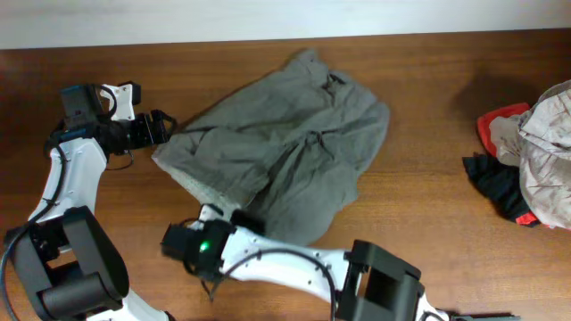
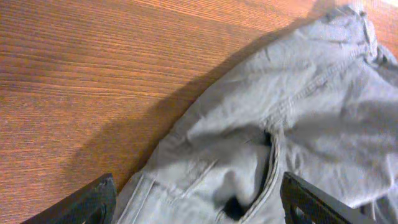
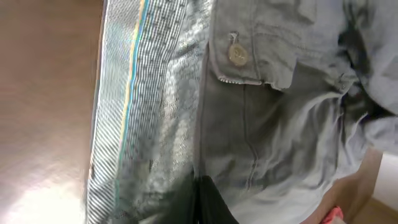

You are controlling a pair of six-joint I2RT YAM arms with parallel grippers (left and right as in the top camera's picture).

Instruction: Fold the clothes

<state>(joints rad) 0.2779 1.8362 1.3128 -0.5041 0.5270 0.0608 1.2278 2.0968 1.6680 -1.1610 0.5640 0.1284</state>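
Observation:
Crumpled grey-green shorts lie in the middle of the table. My left gripper is open at their left edge. In the left wrist view its two fingers straddle the cloth near a pocket opening. My right gripper is at the near edge of the shorts. In the right wrist view its dark fingers are pressed together on the waistband. There the striped inner lining and a button show.
A pile of other clothes, red, black and beige, lies at the right edge of the table. Bare wood lies between it and the shorts. A white wall runs along the far edge.

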